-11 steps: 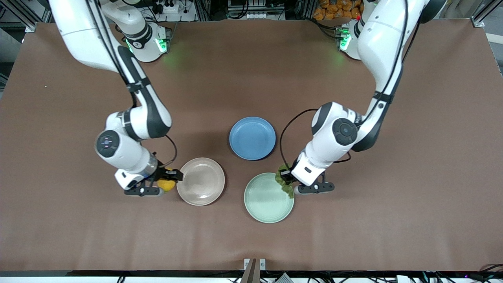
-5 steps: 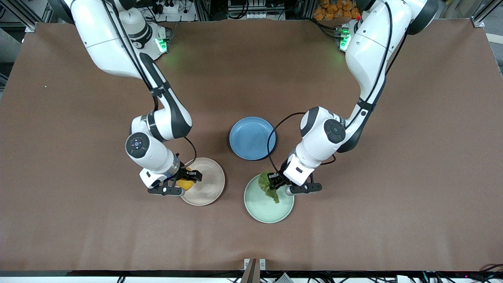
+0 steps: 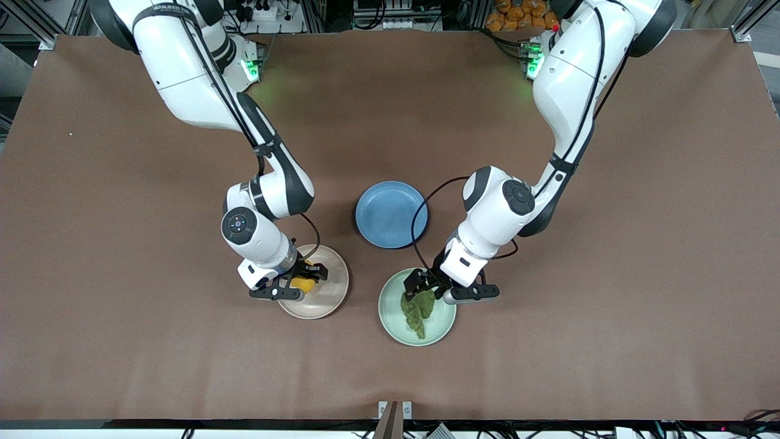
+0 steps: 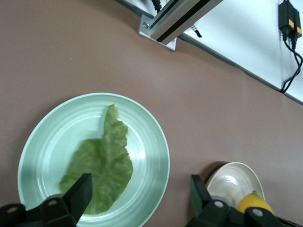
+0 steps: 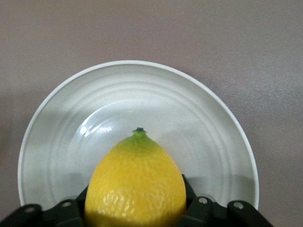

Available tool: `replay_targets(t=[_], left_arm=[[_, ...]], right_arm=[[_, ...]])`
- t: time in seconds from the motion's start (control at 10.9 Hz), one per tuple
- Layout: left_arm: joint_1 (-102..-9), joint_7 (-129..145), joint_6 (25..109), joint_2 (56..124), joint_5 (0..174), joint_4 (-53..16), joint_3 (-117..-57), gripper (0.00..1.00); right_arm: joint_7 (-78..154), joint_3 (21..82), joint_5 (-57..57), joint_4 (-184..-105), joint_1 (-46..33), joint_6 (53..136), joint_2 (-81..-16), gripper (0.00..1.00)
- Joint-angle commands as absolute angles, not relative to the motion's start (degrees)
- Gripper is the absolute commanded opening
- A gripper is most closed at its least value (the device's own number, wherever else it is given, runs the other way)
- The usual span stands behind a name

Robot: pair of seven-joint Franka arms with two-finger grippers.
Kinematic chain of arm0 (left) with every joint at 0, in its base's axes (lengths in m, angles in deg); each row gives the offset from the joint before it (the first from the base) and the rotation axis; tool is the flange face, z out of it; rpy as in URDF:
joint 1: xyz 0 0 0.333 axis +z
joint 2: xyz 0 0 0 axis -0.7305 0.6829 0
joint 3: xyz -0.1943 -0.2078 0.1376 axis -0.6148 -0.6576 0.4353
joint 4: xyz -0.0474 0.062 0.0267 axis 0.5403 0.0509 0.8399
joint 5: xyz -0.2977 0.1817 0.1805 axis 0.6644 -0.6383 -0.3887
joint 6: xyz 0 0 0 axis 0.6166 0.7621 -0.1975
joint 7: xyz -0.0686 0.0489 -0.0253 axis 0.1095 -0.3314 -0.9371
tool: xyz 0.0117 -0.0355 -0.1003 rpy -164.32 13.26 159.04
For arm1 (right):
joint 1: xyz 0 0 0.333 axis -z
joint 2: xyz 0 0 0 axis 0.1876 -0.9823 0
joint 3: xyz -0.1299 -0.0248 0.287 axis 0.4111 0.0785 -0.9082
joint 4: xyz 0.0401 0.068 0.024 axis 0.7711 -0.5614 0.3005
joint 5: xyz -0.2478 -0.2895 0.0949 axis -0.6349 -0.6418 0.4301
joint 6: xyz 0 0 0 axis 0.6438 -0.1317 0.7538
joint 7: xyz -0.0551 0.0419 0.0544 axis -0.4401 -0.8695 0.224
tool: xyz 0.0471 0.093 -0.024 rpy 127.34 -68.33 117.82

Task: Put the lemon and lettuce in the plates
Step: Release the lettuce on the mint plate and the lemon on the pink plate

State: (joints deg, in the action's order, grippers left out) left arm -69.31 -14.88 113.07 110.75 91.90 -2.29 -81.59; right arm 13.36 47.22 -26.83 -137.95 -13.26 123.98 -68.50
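Observation:
The dull-green lettuce (image 3: pixel 417 311) (image 4: pixel 102 163) lies flat in the pale mint plate (image 3: pixel 390 312) (image 4: pixel 151 137). My left gripper (image 3: pixel 425 285) (image 4: pixel 139 194) hangs open well above that plate's edge toward the robots, with nothing between its fingers (image 4: pixel 78 195). The yellow lemon (image 3: pixel 303 283) (image 5: pixel 137 182) sits between the fingers of my right gripper (image 3: pixel 308 281) (image 5: pixel 137 203), which is shut on it. It hangs low over the beige-pink plate (image 3: pixel 332 294) (image 5: pixel 189 109); I cannot tell whether it touches the plate.
A blue plate (image 3: pixel 391 214) with nothing in it stands between the two arms, farther from the front camera than the other two plates. Bare brown table (image 3: pixel 548 366) lies all around. A metal rail (image 4: pixel 175 19) runs along the table's edge.
Both arms moved toward the table's middle. The left gripper opened and the lettuce dropped flat into the mint plate. The right gripper carried the lemon from beside the beige-pink plate to over it.

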Motion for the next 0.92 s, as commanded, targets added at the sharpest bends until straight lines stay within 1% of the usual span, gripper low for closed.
replay_targets(t=[0.0, 0.09, 0.18, 0.28, 0.46, 0.55, 0.73, 0.83], left_arm=[[-68.9, -14.98, 113.74, 110.43, 93.49, -1.36, -82.26, 0.92], [-68.64, -14.98, 113.65, 110.25, 93.23, -1.44, -82.26, 0.97], [-68.46, -15.07, 113.65, 109.99, 93.32, -1.62, -82.26, 1.0], [-68.37, -15.07, 113.56, 109.29, 93.4, -1.97, -82.26, 1.0], [-68.37, -15.07, 113.48, 108.85, 93.4, -1.97, -82.44, 1.0], [-68.37, -15.24, 113.3, 108.5, 93.49, -1.97, -82.44, 1.0], [-68.46, -15.42, 111.99, 107.71, 93.06, -2.23, -82.27, 1.0], [-68.46, -15.59, 109.54, 106.66, 93.05, -2.32, -82.18, 1.0]], right_arm=[[12.83, 47.56, -26.54, -136.47, -13.36, 123.36, -68.95, 1.0], [12.83, 47.65, -26.54, -136.46, -12.92, 122.32, -68.6, 1.0], [12.83, 47.65, -26.54, -136.2, -12.75, 119.61, -68.25, 1.0], [12.83, 47.73, -26.45, -134.11, -12.48, 116.01, -67.99, 1.0], [12.83, 47.82, -26.62, -127.18, -10.82, 102.69, -68.07, 1.0], [13.09, 47.82, -26.63, -124.89, -9.68, 97.75, -67.99, 1.0], [13.36, 47.73, -26.63, -120.84, -7.39, 90.35, -67.9, 1.0], [13.36, 47.73, -26.63, -119.43, -6.51, 87.44, -67.55, 1.0]])
